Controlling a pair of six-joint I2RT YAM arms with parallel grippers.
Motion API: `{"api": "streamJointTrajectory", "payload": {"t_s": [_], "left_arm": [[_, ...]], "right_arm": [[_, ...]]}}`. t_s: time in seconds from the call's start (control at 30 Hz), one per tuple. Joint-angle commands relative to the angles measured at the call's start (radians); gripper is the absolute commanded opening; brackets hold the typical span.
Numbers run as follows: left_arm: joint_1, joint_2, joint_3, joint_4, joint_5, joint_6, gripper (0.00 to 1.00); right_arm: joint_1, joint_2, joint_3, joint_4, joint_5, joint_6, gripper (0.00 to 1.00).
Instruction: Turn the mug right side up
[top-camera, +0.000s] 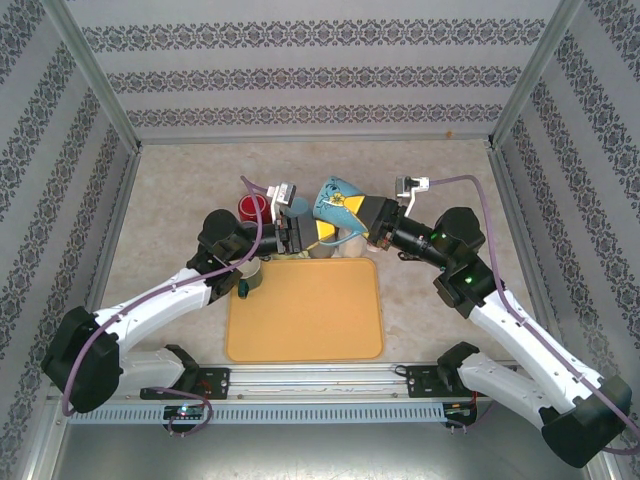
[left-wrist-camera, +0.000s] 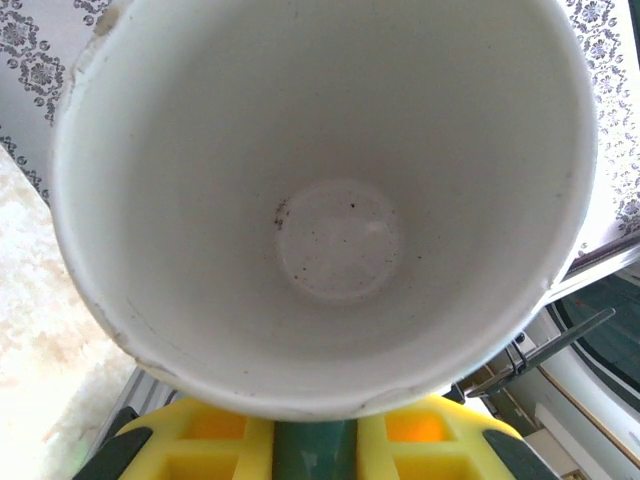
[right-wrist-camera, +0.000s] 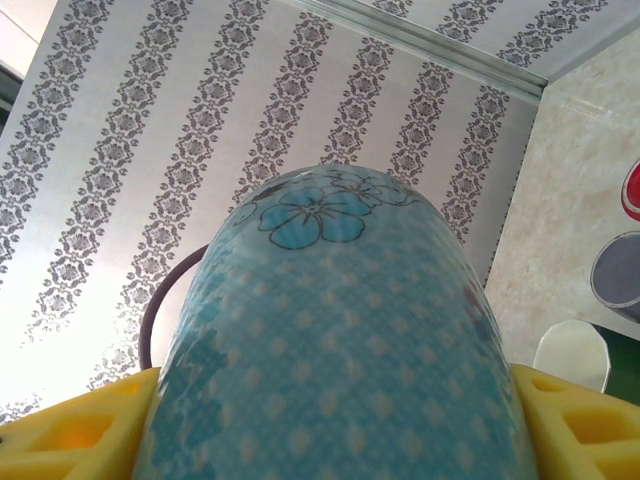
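On the left of the table (top-camera: 170, 200), a dark green cup (top-camera: 248, 278) stands just off the orange tray's (top-camera: 305, 330) far-left corner, w/ a red cup (top-camera: 250, 207) farther back and a grey cup (top-camera: 297, 207) just right of it. The left gripper (top-camera: 300, 232) reaches in from the left to the blue mug (top-camera: 335, 198). In the left wrist view its 2 yellow fingers (left-wrist-camera: 200, 440) sit narrow, almost together, at the lower rim of the mug (left-wrist-camera: 340, 240), apparently pinching the handle, and the cam looks straight into the white interior. The mug is at centre, just beyond the tray's far edge, tipped on its side w/ its mouth facing left. The right gripper (top-camera: 362, 213) comes from the right. In the right wrist view its 2 yellow fingers (right-wrist-camera: 70, 425) flank the flowered wall (right-wrist-camera: 340, 350) and start to open, letting go of the mug.
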Motion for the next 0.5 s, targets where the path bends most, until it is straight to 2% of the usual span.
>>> {"api": "streamJointTrajectory", "payload": {"t_s": [0.0,0.1,0.27,0.37,0.47], "left_arm": [[0.012,-0.049,0.000,0.076,0.026,0.066,0.00],[0.014,-0.082,0.009,0.018,0.020,0.108,0.00],[0.022,-0.165,0.023,-0.155,-0.015,0.226,0.00],[0.022,-0.236,0.060,-0.400,-0.058,0.389,0.00],[0.007,-0.310,0.134,-0.773,-0.180,0.621,0.00]], "right_arm": [[0.010,-0.041,0.012,0.004,0.021,-0.044,0.83],[0.010,-0.077,0.033,-0.061,0.057,-0.113,0.97],[-0.006,-0.141,0.052,-0.192,0.128,-0.215,0.98],[-0.022,-0.193,0.064,-0.271,0.163,-0.322,0.98],[-0.047,-0.235,0.131,-0.503,0.276,-0.484,0.98]]}}
